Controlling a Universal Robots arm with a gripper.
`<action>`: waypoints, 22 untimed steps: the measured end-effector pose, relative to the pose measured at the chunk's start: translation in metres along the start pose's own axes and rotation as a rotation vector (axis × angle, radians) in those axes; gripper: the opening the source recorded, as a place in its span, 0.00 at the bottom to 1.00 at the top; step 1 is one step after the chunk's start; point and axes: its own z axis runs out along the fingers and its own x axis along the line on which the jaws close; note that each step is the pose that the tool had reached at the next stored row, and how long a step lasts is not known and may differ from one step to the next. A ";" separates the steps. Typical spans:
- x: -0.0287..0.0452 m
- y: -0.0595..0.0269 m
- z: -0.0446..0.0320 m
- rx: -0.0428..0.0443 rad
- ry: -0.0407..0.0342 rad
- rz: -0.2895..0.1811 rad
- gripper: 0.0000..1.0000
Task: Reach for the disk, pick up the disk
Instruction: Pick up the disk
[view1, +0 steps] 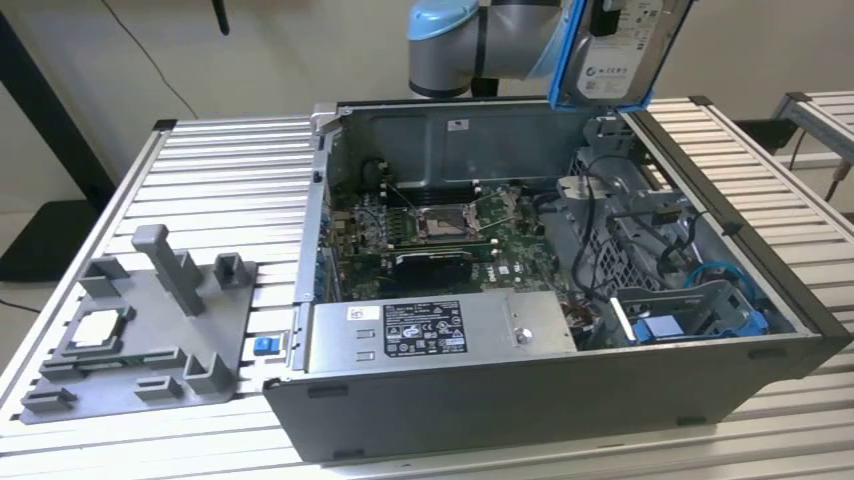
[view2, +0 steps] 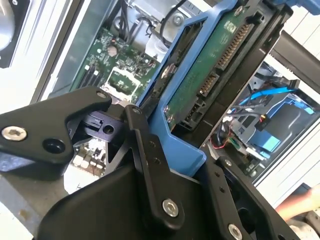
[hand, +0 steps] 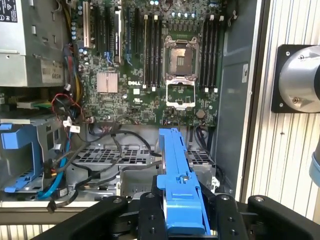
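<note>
black jaws clamped on flat silver blue-railed disk (view1: 617, 50) | held upright, top right of exterior view | above open grey metal computer case (view1: 534, 400)

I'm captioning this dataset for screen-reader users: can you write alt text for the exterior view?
The disk, a silver hard drive in blue rails, hangs raised beside the robot arm above the far corner of an open computer case. On the slatted table, at the exterior view's left, a grey fixture holds a CPU chip.
</note>
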 end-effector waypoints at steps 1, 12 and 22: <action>0.0000 -0.0001 0.0000 0.0000 -0.0001 0.000 0.00; 0.0045 -0.0002 -0.0002 0.0000 0.0000 0.000 0.00; 0.0252 -0.0004 -0.0015 -0.0004 -0.0001 0.000 0.00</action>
